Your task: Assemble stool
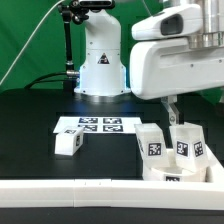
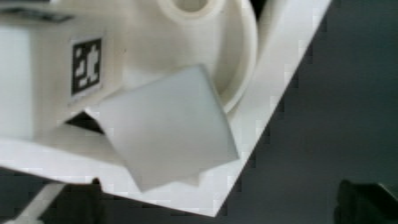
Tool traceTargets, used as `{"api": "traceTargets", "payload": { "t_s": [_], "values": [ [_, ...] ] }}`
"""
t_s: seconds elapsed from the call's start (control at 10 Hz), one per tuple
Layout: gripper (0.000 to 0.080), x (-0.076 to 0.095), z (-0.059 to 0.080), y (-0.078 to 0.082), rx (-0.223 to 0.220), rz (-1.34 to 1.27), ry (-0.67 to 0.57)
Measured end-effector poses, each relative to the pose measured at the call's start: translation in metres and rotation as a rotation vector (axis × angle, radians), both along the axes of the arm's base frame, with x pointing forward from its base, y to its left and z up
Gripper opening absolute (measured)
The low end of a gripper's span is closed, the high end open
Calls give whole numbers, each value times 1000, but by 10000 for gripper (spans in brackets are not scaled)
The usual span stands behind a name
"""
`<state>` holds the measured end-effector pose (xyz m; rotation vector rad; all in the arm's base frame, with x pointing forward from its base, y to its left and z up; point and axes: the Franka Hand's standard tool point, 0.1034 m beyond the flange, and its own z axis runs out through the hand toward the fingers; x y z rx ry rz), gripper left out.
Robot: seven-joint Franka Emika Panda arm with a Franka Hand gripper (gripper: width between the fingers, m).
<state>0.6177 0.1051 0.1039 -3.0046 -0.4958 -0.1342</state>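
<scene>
The stool's white seat disc (image 1: 170, 176) lies at the exterior view's lower right, against the white rail. Two short white legs with black-and-white tags stand upright on it; one is the leg (image 1: 152, 145) at its left. A loose white leg (image 1: 68, 143) lies on the black table left of it. My gripper (image 1: 173, 112) hangs just above the standing legs, open and empty. In the wrist view the seat disc (image 2: 205, 40), a tagged leg (image 2: 54, 80) and a grey-shaded leg (image 2: 169, 125) lie under my gripper (image 2: 205, 203). One dark fingertip (image 2: 45, 205) shows at each lower corner.
The marker board (image 1: 88, 124) lies flat behind the loose leg. The long white rail (image 1: 60, 190) borders the table's near edge; its corner shows in the wrist view (image 2: 107, 165). The robot's base (image 1: 100, 60) stands at the back.
</scene>
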Motion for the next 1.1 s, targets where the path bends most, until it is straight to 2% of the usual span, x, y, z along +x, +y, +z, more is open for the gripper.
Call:
{"api": "traceTargets", "payload": {
  "t_s": [0.4,0.6,1.1],
  "values": [
    [649,1,-2,-5,-28,204,-30],
    [649,0,-11,-3,-31,213,-14],
    [649,-2,-24,-8,-33,208,5]
  ]
}}
